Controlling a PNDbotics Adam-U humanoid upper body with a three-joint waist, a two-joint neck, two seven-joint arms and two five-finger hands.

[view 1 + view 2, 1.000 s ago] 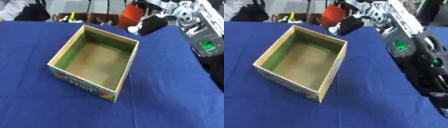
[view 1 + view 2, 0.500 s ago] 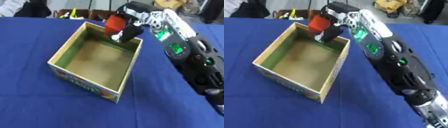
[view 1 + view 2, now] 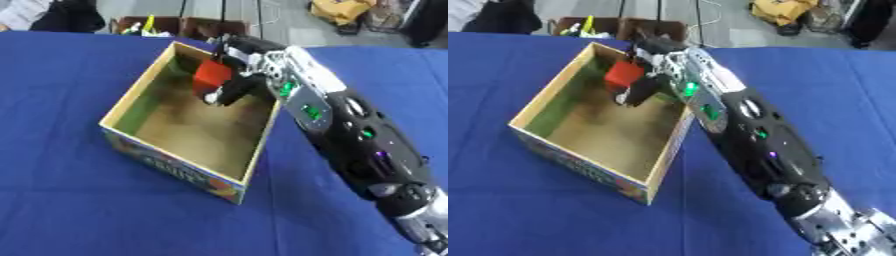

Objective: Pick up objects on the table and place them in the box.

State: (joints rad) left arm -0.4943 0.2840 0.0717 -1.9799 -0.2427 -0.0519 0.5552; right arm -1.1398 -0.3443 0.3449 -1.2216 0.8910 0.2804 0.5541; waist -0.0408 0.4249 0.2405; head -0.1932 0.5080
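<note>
An open cardboard box (image 3: 121, 105) with a colourful printed front stands on the blue table. My right arm reaches in from the lower right, and my right hand (image 3: 234, 85) hangs over the far part of the box's inside. Its fingers are curled round a red block (image 3: 212, 74), which sits above the box floor near the far wall. The box floor below looks bare. My left hand shows in neither view.
The blue tablecloth (image 3: 61, 190) spreads all round the box. Beyond the table's far edge lie a brown bin with yellow and green items (image 3: 150, 26) and other clutter (image 3: 337, 8) on the floor. A person's dark clothing (image 3: 66, 15) shows at the far left.
My right arm has reached further left and down, carrying the red block from the box's far rim to inside its opening. The camera has also shifted.
</note>
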